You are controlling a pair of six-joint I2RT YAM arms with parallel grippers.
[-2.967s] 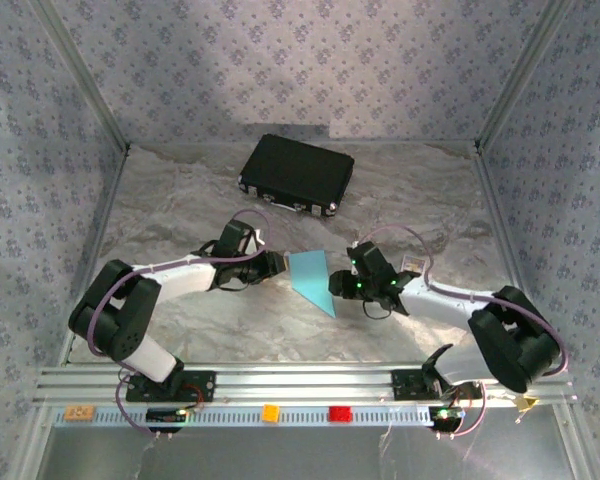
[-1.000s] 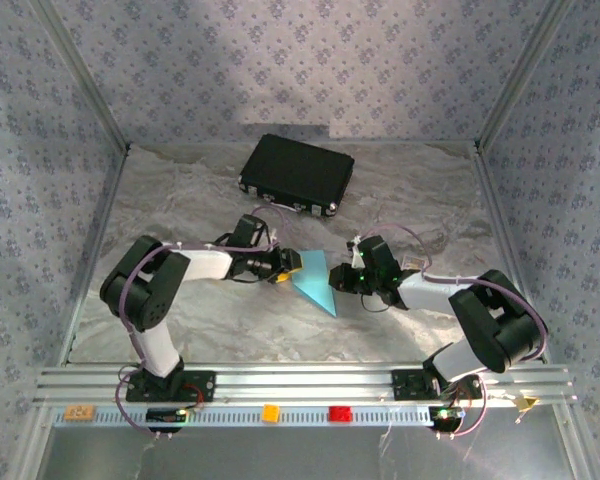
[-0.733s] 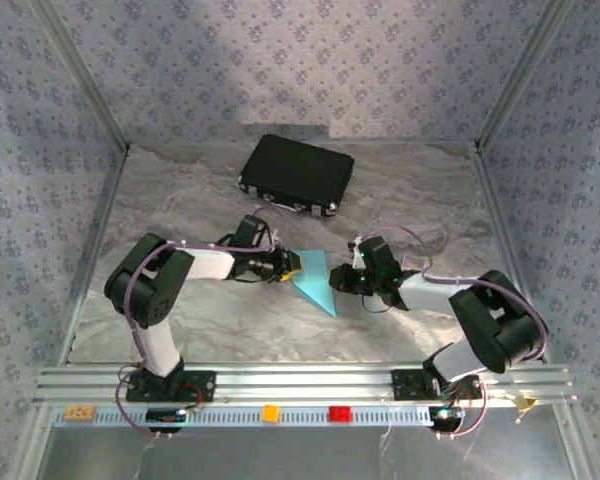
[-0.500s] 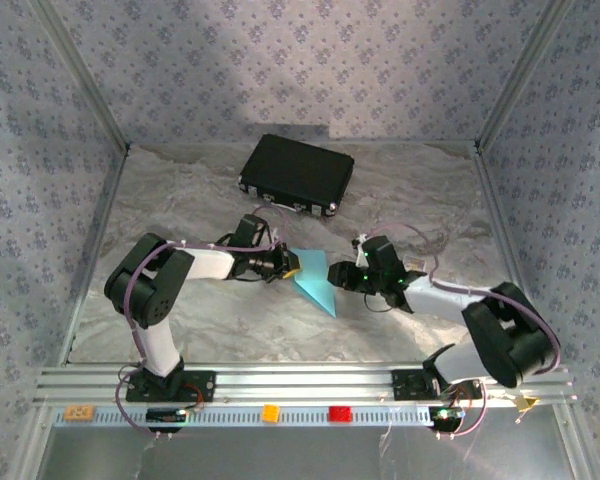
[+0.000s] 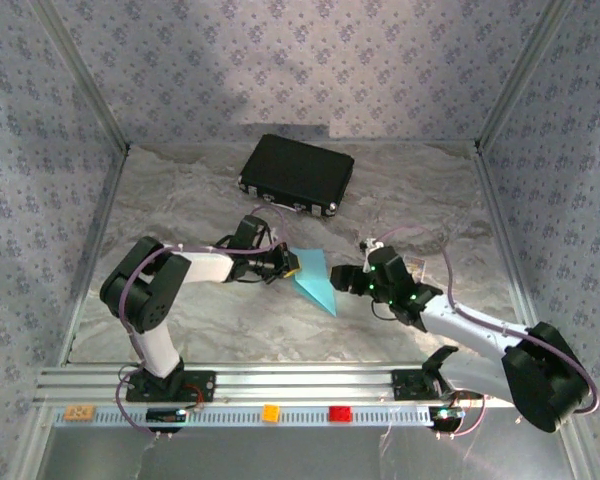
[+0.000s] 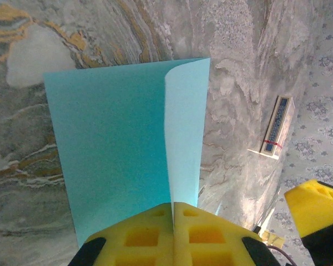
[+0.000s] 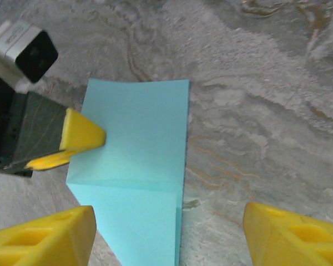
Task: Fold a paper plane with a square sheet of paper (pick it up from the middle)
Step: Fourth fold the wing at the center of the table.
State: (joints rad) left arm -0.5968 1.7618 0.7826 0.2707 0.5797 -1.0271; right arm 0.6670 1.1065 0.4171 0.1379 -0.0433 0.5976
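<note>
The light blue sheet of paper [image 5: 313, 278] is folded along its length, and its near end tapers to a point. It lies on the middle of the table. My left gripper [image 5: 288, 266] is shut on the paper's left edge; in the left wrist view the two layers of paper [image 6: 122, 138] run out from between the closed yellow pads [image 6: 150, 238] of that gripper [image 6: 172, 209]. My right gripper [image 5: 346, 280] stands open just right of the paper, not touching it. In the right wrist view the paper [image 7: 139, 144] lies ahead of the right gripper [image 7: 169, 224], with a diagonal fold across it.
A black rectangular case [image 5: 297, 174] lies at the back of the table, beyond the paper. The table is covered in crinkled marbled cloth [image 5: 180, 200], with patterned walls on three sides. An aluminium rail [image 5: 300, 382] runs along the near edge.
My left gripper has shut on the paper's edge. My right gripper has opened, let go of the paper and moved up. The paper stays where it was.
</note>
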